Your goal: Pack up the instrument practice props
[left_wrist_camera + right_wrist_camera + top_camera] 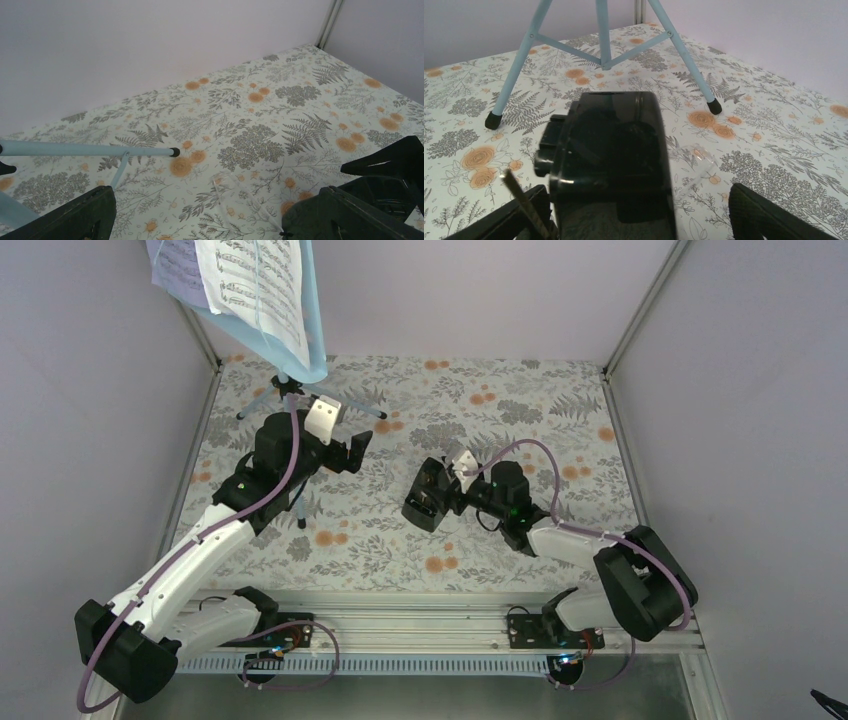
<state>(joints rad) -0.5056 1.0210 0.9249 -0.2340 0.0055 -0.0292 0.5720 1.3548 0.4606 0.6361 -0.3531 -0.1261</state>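
The light blue music stand [312, 335] stands at the back left on thin tripod legs [268, 400]. It holds a white sheet-music page [255, 285] and a lavender one [172, 265]. My left gripper [347, 452] is open and empty, just right of the tripod. One stand leg [85, 149] with a black tip lies ahead of it in the left wrist view [200, 220]. The black metronome [611, 155] is held tilted between my right gripper's [634, 220] jaws. It is above mid-table [422, 505].
The floral tablecloth [520, 410] covers the table, with lavender walls on three sides. A clear plastic piece [696, 157] lies on the cloth beside the metronome. The tripod legs [601, 35] stand beyond it. A metal rail [420, 625] runs along the near edge.
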